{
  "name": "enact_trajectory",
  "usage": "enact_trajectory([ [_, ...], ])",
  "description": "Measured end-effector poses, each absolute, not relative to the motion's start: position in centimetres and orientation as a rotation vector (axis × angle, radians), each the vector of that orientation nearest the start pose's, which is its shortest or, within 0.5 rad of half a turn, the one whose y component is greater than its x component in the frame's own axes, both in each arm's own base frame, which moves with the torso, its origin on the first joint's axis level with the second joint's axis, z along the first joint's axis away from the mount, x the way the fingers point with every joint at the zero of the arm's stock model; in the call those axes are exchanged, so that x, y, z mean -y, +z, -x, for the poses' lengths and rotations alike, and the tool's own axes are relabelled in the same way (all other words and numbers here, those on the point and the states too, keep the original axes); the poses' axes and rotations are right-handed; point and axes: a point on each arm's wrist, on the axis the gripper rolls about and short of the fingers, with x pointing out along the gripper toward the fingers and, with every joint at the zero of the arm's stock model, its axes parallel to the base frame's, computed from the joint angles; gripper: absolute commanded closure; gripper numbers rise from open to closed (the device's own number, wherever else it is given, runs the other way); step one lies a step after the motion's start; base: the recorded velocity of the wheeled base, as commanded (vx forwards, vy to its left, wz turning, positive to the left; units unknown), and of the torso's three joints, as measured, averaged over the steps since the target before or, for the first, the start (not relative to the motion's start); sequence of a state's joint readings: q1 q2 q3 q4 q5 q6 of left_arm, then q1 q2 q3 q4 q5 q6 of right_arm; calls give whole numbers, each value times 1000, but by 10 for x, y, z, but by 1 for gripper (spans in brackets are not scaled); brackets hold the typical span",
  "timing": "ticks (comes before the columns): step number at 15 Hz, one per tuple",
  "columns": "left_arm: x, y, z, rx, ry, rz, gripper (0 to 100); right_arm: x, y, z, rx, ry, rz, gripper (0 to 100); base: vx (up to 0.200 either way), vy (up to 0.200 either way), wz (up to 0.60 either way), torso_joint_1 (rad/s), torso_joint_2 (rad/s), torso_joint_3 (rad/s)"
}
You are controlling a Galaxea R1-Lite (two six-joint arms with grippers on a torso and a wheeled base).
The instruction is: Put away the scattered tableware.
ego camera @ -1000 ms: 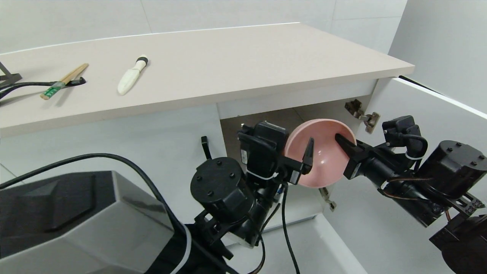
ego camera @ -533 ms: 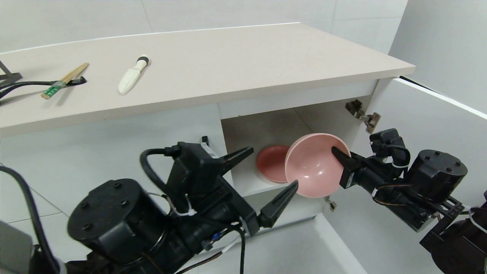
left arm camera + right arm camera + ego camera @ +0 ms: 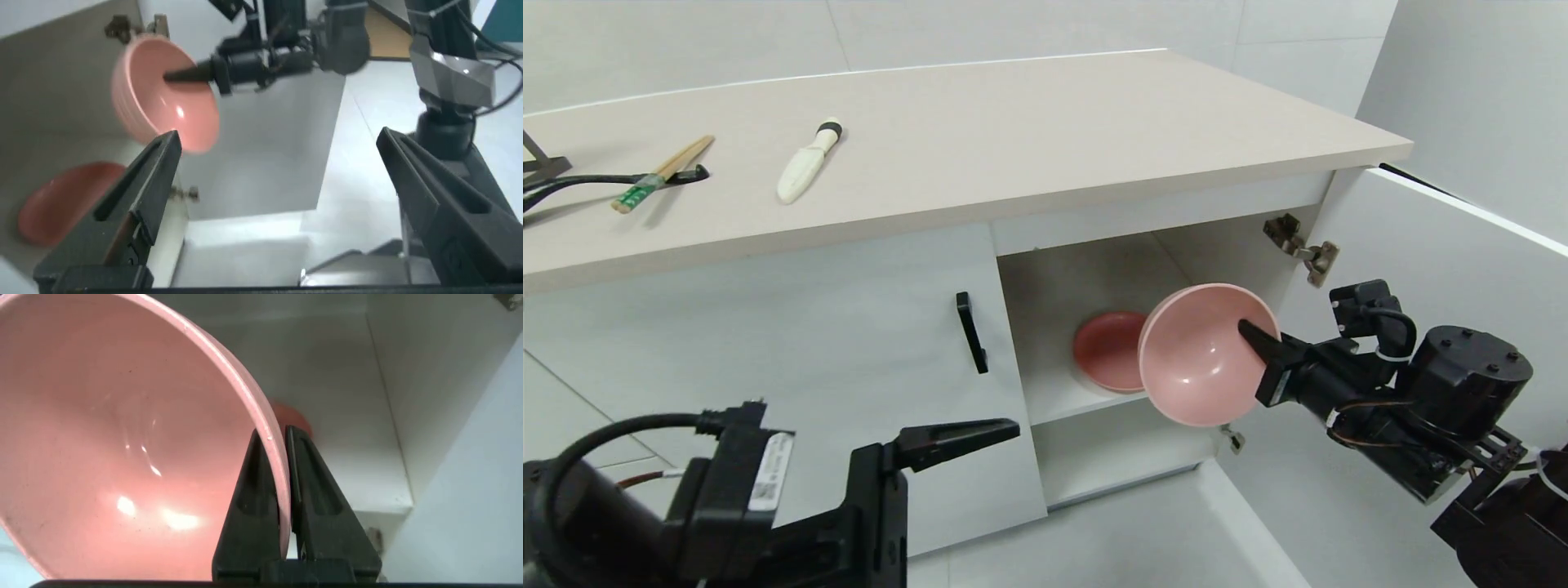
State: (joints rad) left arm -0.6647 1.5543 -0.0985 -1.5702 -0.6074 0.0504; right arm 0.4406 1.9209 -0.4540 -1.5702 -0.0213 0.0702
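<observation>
Bright, even, diffuse light from overhead; countertop (image 3: 1013, 147) uniformly lit, no hot spots; chopsticks (image 3: 658, 175) and white utensil (image 3: 805, 163) throw only faint, soft-edged shadows on it; cabinet recess (image 3: 1086, 278) dimmer under the overhang, darkest toward its upper back; red plate (image 3: 1107, 351) sits in that shade; pink bowl (image 3: 122, 441) shows small white glints on its inner wall in the right wrist view, weaker glints in the head view; countertop's far edge bows slightly in the head view
</observation>
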Motion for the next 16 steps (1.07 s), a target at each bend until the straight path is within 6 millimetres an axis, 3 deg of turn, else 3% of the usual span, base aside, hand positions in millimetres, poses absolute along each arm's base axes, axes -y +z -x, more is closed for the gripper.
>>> enact_trajectory([
  [2, 113, 143, -125, 155, -1230, -66, 0, -129, 126, -276, 90, 425, -125, 100, 0, 0, 0, 0, 0, 0],
  [8, 76, 170, -94, 324, -949, -74, 0, -137, 115, -291, 46, 433, -241, 100, 0, 0, 0, 0, 0, 0],
  [11, 52, 153, -78, 151, -793, -177, 0, -145, 111, -303, 58, 442, -243, 100, 0, 0, 0, 0, 0, 0],
  [14, 26, 146, -49, 133, -636, -193, 0, -153, 106, -310, 59, 455, -241, 100, 0, 0, 0, 0, 0, 0],
  [16, 13, 141, -30, 134, -428, -197, 0, -155, 101, -312, 47, 455, -237, 100, 0, 0, 0, 0, 0, 0],
])
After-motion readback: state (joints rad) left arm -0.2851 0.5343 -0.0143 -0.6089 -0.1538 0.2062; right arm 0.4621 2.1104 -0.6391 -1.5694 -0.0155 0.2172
